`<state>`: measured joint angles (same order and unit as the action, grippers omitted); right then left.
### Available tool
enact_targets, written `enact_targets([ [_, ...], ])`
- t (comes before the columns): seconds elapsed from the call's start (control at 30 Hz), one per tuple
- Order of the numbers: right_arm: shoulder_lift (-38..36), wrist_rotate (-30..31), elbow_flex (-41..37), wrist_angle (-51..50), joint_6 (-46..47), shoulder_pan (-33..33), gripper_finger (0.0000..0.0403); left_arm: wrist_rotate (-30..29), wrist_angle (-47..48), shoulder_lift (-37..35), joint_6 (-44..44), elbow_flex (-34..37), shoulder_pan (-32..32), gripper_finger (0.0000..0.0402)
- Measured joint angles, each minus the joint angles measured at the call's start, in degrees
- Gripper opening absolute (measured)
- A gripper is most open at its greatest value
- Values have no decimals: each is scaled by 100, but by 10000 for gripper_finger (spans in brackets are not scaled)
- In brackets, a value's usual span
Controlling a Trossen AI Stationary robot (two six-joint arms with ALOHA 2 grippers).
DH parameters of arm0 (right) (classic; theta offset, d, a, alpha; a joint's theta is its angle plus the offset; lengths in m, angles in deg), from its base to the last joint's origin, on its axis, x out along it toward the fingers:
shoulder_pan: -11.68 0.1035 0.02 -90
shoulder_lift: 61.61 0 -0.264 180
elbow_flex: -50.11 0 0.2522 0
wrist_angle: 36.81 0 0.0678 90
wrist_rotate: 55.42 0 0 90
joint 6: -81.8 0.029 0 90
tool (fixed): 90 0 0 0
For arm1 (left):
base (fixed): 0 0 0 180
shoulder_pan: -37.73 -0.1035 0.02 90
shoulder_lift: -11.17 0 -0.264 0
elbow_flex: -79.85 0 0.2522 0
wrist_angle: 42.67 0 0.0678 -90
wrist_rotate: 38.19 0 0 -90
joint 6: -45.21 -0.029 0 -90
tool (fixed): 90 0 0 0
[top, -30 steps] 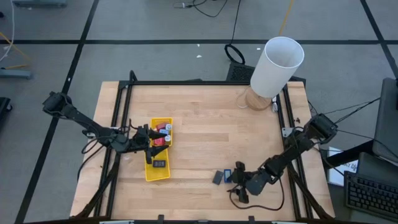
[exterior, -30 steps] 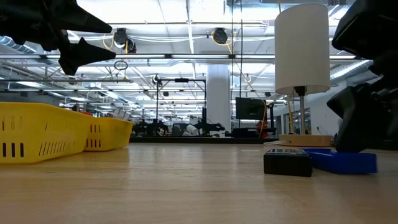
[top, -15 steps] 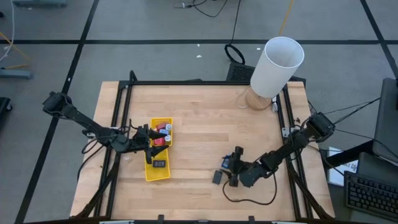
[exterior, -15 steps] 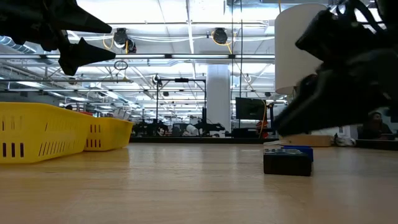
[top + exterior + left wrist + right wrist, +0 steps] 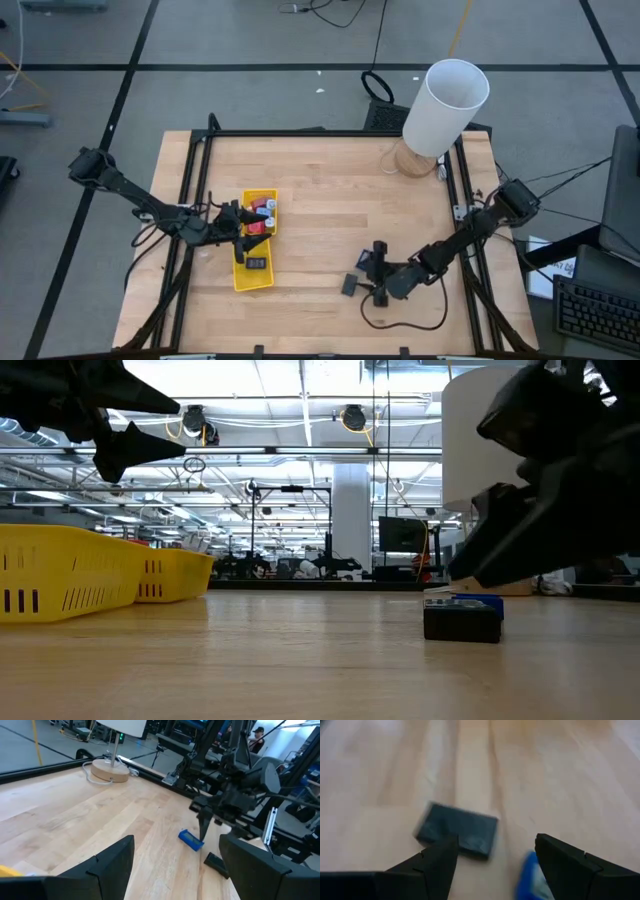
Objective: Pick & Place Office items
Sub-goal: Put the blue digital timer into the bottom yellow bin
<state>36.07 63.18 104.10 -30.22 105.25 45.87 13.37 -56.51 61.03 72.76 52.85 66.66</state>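
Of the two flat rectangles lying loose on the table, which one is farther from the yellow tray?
The blue flat rectangle. The dark grey flat rectangle lies beside it on the side toward the yellow tray, so the blue one is farther.

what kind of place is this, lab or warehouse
Probably a robotics lab in a big industrial hall: high ceiling lights behind the table, more rigs nearby, a keyboard beside it.
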Motion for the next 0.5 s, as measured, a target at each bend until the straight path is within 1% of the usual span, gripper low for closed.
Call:
enact_targets([
  [0.07,-131,67,0,-285,3,-1,253,0,89,2,34,0,0,294],
  [0.17,-385,544,2,-755,-258,-1,253,0,101,0,95,0,0,294],
  [0.23,-539,995,2,-1140,-518,-11,253,0,96,0,104,0,0,294],
  [0.3,-636,1580,2,-1483,-800,-26,253,0,95,0,107,0,0,294],
  [0.37,-649,2248,-1,-1598,-898,-90,253,0,93,0,111,0,0,294],
  [0.4,-647,2480,-25,-1582,-915,-141,253,0,93,0,123,0,-2,294],
  [0.43,-645,2562,-62,-1576,-915,-211,253,0,93,0,129,0,-1,294],
  [0.5,-570,2343,-142,-1587,-796,-377,253,0,93,1,129,0,-2,294],
])
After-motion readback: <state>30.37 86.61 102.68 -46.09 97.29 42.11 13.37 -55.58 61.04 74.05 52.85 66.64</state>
